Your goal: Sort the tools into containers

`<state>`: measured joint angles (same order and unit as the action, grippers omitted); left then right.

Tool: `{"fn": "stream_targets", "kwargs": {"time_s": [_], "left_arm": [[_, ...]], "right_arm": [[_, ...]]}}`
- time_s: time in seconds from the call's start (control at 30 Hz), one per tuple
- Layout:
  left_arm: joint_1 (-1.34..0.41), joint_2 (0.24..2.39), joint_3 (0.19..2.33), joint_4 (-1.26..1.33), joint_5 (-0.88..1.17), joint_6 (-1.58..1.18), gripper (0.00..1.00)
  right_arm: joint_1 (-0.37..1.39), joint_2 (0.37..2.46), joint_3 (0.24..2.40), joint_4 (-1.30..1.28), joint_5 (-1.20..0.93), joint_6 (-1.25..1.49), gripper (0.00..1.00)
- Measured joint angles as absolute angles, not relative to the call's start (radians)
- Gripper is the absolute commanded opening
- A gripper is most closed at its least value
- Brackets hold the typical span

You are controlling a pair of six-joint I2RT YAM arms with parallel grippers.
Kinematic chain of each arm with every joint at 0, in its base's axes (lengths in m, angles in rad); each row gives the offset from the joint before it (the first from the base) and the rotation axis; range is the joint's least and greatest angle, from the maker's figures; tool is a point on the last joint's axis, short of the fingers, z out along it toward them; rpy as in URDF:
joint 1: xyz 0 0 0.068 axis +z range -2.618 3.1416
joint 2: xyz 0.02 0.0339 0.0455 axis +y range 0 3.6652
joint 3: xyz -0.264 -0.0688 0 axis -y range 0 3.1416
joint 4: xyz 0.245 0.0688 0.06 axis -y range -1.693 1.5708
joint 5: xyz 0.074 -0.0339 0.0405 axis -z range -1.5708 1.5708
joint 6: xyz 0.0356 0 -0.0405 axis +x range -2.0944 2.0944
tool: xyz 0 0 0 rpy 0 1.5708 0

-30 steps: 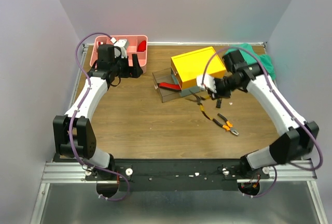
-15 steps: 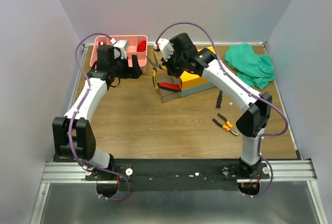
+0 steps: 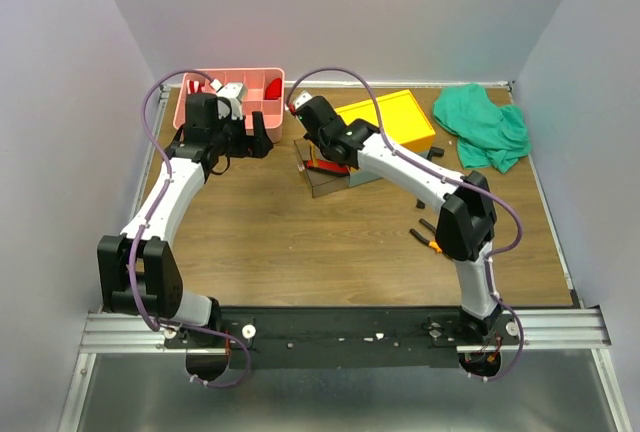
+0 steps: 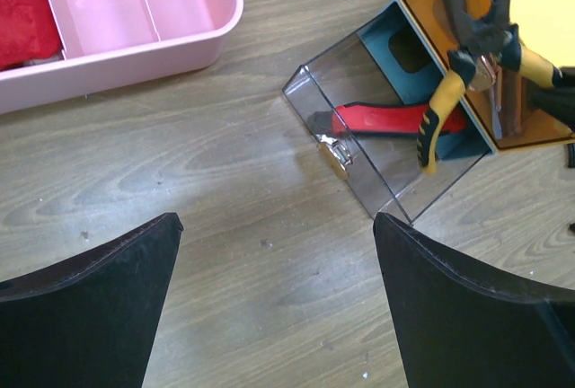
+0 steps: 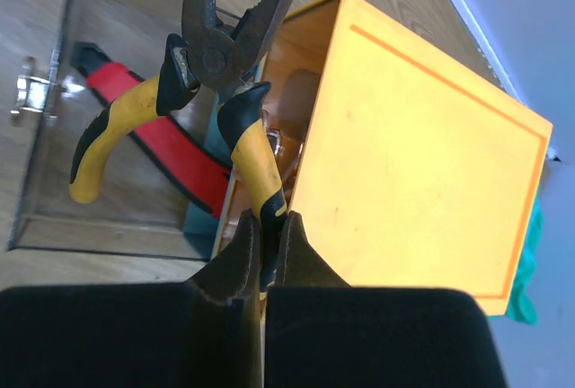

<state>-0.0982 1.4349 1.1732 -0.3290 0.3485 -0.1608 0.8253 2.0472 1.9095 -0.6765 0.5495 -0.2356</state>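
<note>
pliers (image 5: pixel 229 92) with yellow-and-black handles sit in your right gripper (image 5: pixel 263 253), its fingers pinched tight on one handle. the tool hangs just over the open front of the grey toolbox (image 5: pixel 413 136), not yet let go. inside that opening the red-and-black cutter (image 4: pixel 386 119) already lies flat, so one tool looks stowed. the pink tray (image 4: pixel 135 51) holds something red in a corner compartment (too cropped to name). your left gripper (image 4: pixel 274 226) is spread wide and empty, hovering over bare table (image 4: pixel 180 163) between the tray and the toolbox. what's left, by my reading: drop this pair in, then fetch the orange-handled pliers (image 3: pixel 428 243) lying near your right arm's elbow.
</note>
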Motion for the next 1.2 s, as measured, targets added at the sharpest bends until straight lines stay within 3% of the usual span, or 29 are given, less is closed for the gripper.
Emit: {"fn": "stream_targets", "kwargs": {"time_s": [0.37,0.63,0.67,0.73,0.77,0.8,0.87,1.2], "left_arm": [[-0.098,1.403,1.127,-0.315,0.349,-0.162,0.99],[-0.098,1.373,1.097,-0.308,0.349,-0.163,0.99],[-0.098,1.372,1.097,-0.308,0.349,-0.164,0.99],[-0.098,1.372,1.097,-0.307,0.349,-0.165,0.99],[-0.098,1.372,1.097,-0.307,0.349,-0.166,0.99],[-0.098,1.372,1.097,-0.307,0.349,-0.166,0.99],[-0.098,1.372,1.097,-0.305,0.349,-0.167,0.99],[-0.098,1.375,1.100,-0.298,0.350,-0.183,0.99]], "right_arm": [[0.841,2.133,1.890,-0.590,0.629,-0.334,0.01],[0.860,2.149,1.889,-0.693,0.488,-0.286,0.01],[0.860,2.150,1.889,-0.700,0.476,-0.283,0.25],[0.858,2.151,1.888,-0.710,0.444,-0.266,0.45],[0.857,2.151,1.888,-0.712,0.437,-0.271,0.63],[0.856,2.152,1.888,-0.715,0.422,-0.264,0.69],[0.858,2.154,1.888,-0.724,0.401,-0.256,0.76],[0.861,2.104,1.878,-0.814,0.282,-0.270,0.84]]}}
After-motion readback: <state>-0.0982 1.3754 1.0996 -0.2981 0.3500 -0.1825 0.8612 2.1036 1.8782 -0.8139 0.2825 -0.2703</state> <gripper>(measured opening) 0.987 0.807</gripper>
